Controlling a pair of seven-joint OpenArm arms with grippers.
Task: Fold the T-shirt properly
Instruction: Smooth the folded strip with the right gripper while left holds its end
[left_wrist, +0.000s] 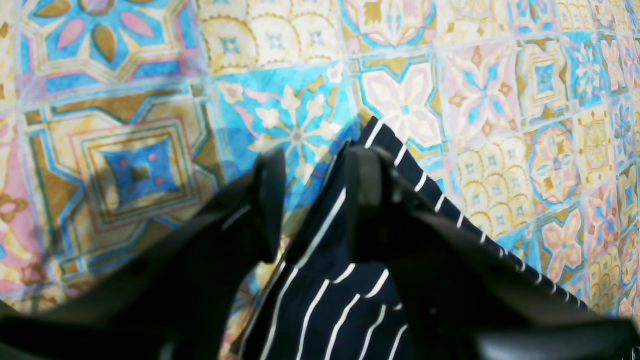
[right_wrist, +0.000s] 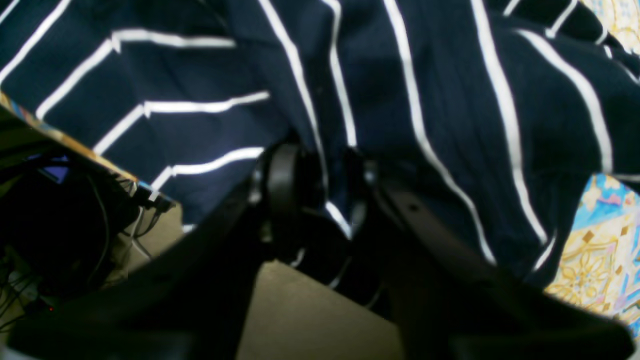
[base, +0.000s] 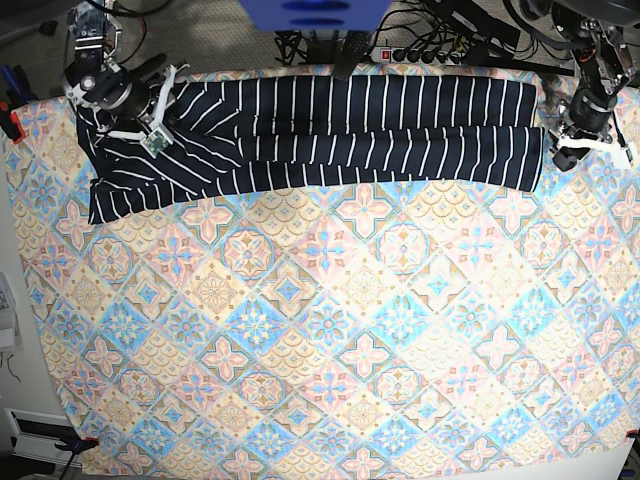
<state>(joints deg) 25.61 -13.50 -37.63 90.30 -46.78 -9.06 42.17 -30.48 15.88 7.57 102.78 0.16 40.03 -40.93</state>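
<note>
Pastel tile-pattern cloth (base: 320, 330) covers the whole table, pretty busy print. Left gripper (left_wrist: 312, 200) has its jaws parted a fair bit, nothing between them, with one finger sitting over the corner of the T-shirt (base: 330, 135). Right gripper (right_wrist: 315, 200) is buried in dark fabric; the jaws show a gap with cloth bunched in it, but I honestly can't tell if it's pinching. From the overhead camera the striped shirt lies as a long folded band along the far edge, arms at each end. The right wrist camera catches the table edge and the cables (right_wrist: 100, 220) below. No readable writing anywhere.
</note>
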